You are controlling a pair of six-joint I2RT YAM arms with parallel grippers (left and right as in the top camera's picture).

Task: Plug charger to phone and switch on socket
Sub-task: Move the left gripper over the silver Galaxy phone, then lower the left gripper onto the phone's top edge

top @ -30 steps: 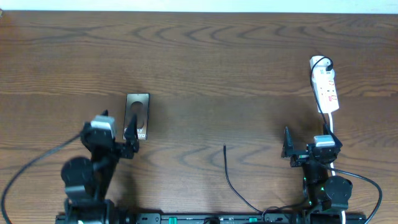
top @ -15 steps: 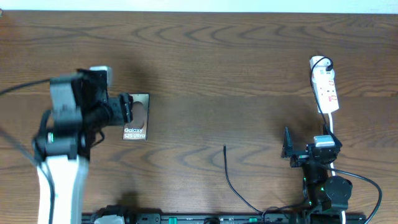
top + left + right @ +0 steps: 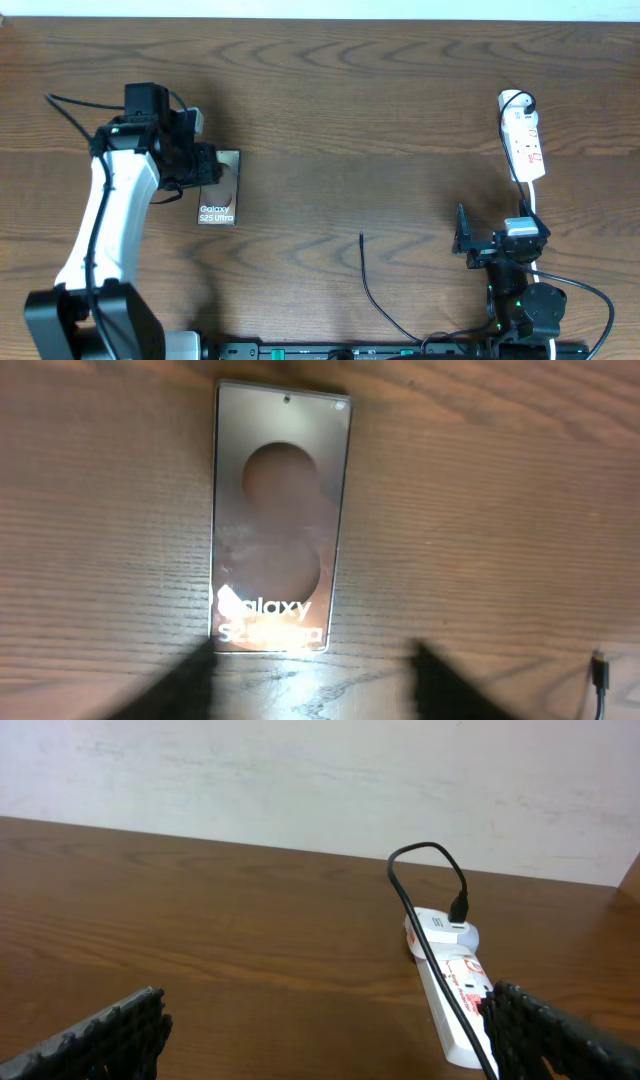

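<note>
The phone [image 3: 220, 203] lies flat on the wooden table at the left, its glossy face and white "Galaxy S25 Ultra" lettering up. My left gripper [image 3: 205, 166] hovers over the phone's far left part, open and empty. In the left wrist view the phone [image 3: 280, 520] fills the middle, with the blurred fingers [image 3: 315, 685] apart just beyond its lettered end. The charger cable's tip [image 3: 361, 238] lies free mid-table; it also shows in the left wrist view [image 3: 600, 675]. The white socket [image 3: 524, 143] lies at the right. My right gripper [image 3: 463, 240] is open and empty, short of the socket [image 3: 452, 995].
A black cable [image 3: 430, 900] is plugged into the socket's far end and runs back along it. The charger cable [image 3: 385, 310] trails to the table's front edge. A pale wall [image 3: 300, 770] stands behind the table.
My left arm has swung from its place at the front out and down, and its gripper now hangs over the phone's far end. The right arm, phone and cable have not moved.
</note>
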